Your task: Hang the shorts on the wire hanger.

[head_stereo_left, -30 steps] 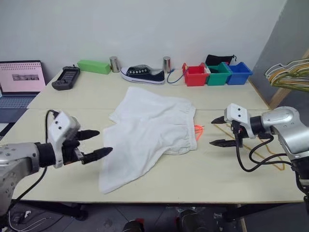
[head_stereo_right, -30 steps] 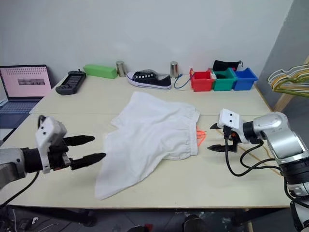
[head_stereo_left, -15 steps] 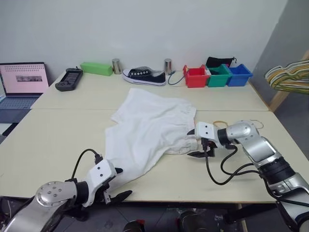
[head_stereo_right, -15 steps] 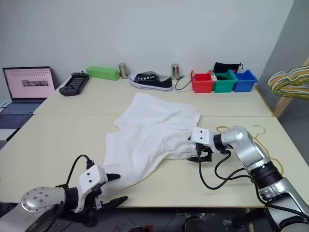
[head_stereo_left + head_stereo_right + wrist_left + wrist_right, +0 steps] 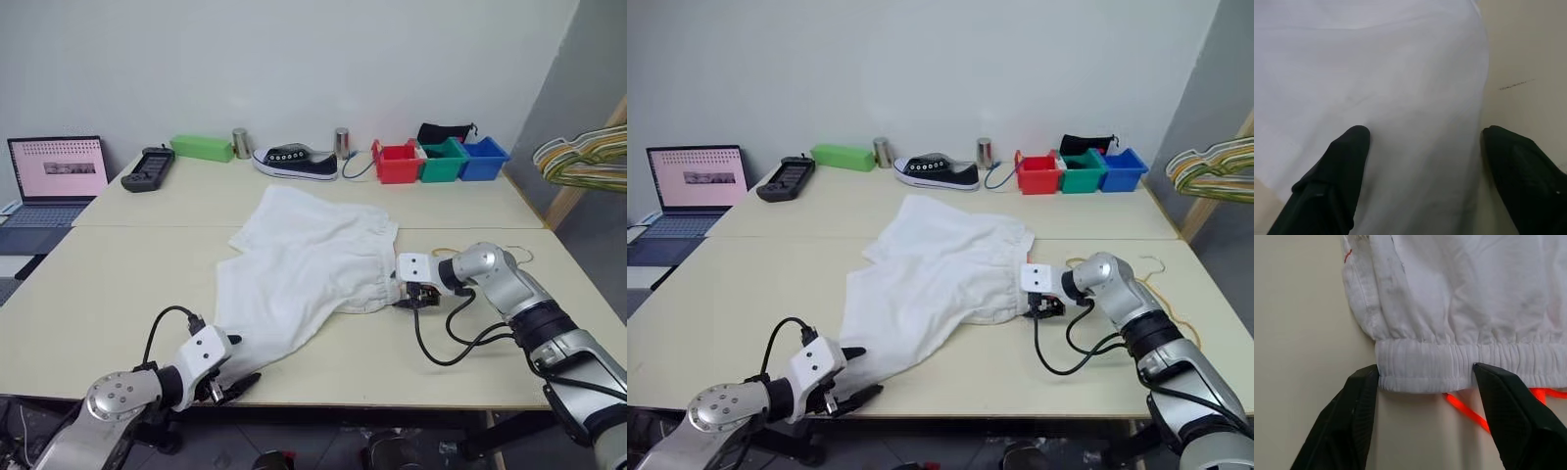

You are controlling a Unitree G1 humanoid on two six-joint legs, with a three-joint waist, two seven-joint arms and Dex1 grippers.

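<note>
Shorts lie spread flat on the desk, their long axis running from the gathered waistband on the robot's right down to a leg hem lying near the near left edge. The right pincer sits right at that waistband, its two black fingers spread to either side of the elastic band with the band between them and not yet pinched; the orange drawstring trails just under it. The left pincer is at the opposite end, its fingers parted over the white cloth of the leg near the desk's front edge, one finger on the fabric and one toward bare wood, gripping nothing so far. Each arm thus covers its own end of the garment. The wire hanger lies on the desk just beyond the right arm, so the right arm is the nearer one to it.

A second ago both pincers hovered above the desk, wide apart from the cloth on either side; they have since come down onto the two ends, and their fingers look a little narrower than before.
</note>
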